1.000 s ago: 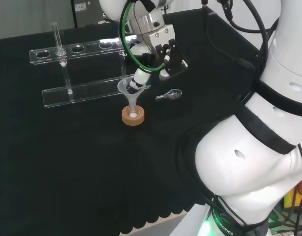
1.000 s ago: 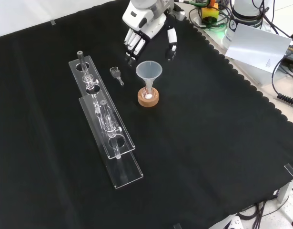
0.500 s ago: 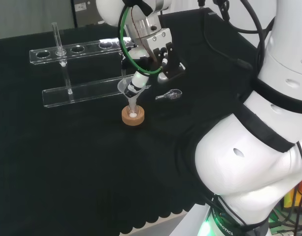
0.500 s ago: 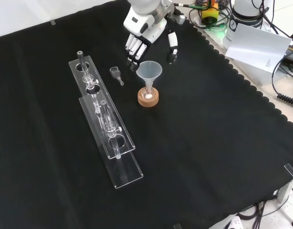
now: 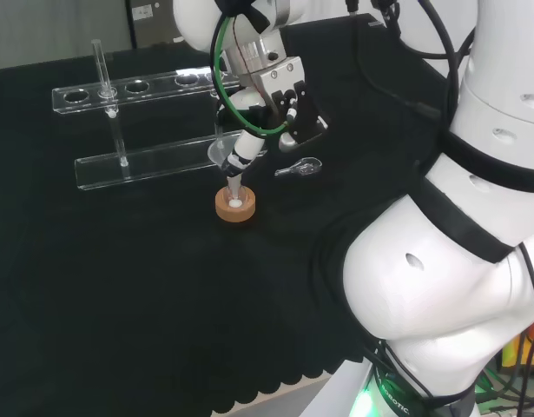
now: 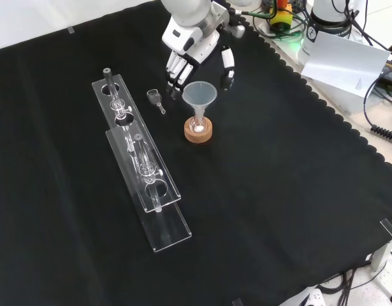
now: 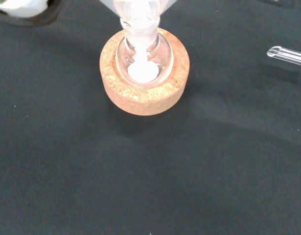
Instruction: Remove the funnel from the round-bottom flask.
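Observation:
A clear funnel (image 6: 199, 94) stands upright in the neck of a small round-bottom flask (image 6: 199, 125) that sits in a cork ring (image 6: 199, 134). There is white powder (image 7: 143, 72) in the flask's bulb. My hand (image 6: 194, 39) hangs just behind the funnel's rim in the front view, open, with its fingers (image 6: 175, 69) on one side and its thumb (image 6: 228, 62) on the other. In the head view one finger (image 5: 242, 155) overlaps the funnel (image 5: 220, 153) above the cork ring (image 5: 235, 206). I cannot tell whether it touches.
One long clear two-level rack stands left of the flask in the front view, with two glass tubes (image 5: 100, 68) upright in it. A small glass piece (image 6: 155, 99) lies between rack and funnel, close to my fingers. The arm's white links (image 5: 475, 243) stand at the head view's right.
My hand has moved down and closer to the funnel, so its fingers now reach beside the rim. Funnel, flask and cork ring have not moved.

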